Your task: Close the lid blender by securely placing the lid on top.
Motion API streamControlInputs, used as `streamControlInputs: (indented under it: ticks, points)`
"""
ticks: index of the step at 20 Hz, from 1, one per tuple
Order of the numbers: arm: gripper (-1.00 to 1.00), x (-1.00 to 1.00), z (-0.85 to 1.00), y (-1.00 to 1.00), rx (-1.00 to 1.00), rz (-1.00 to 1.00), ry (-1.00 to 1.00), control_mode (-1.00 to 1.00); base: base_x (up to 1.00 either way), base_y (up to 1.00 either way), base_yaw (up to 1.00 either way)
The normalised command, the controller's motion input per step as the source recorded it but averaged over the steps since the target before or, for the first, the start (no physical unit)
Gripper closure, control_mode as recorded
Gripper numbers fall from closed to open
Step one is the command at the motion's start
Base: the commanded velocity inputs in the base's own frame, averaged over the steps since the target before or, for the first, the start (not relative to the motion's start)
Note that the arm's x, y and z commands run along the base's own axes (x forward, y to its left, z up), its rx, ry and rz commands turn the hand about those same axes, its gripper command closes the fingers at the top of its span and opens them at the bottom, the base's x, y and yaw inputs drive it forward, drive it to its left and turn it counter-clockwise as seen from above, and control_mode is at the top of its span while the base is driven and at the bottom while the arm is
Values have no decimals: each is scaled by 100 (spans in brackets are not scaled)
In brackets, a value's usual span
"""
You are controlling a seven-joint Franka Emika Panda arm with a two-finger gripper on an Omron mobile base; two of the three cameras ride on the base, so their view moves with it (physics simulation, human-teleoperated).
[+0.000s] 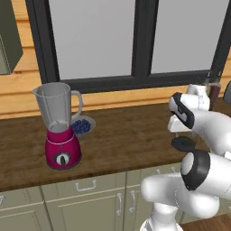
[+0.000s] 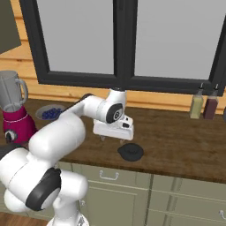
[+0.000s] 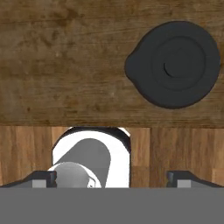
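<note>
The blender (image 1: 62,135) stands at the left of the wooden counter, its magenta base under a clear jar with an uncovered rim; it also appears at the far left as the blender (image 2: 13,112). The lid (image 3: 173,64), a dark round cap, lies flat on the counter near its front edge, also visible as the lid (image 2: 130,152) and the lid (image 1: 183,144). My gripper (image 2: 112,138) hovers just above the counter beside the lid, pointing down and open, with nothing between its fingers. In the hand view the gripper (image 3: 111,179) has the lid off to the upper right.
A bowl of blueberries (image 1: 83,126) sits just behind and to the right of the blender. Two bottles (image 2: 203,105) stand at the back right below the window. The counter's front edge (image 3: 109,127) runs close to the lid, with cabinet drawers (image 2: 110,176) below.
</note>
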Motion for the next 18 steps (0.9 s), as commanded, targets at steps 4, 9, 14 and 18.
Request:
streamControlInputs:
  ticks: [4,9,14,18]
  points:
    - [-100,12,-25,-88,0,0,10,-100,0,0,0]
    - [-100,28,-43,-36,0,0,2,-100,0,0,0]
    - [-100,56,-43,0,1,1,0,-100,0,0,0]
    - [-100,58,-56,0,1,4,0,-100,0,0,0]
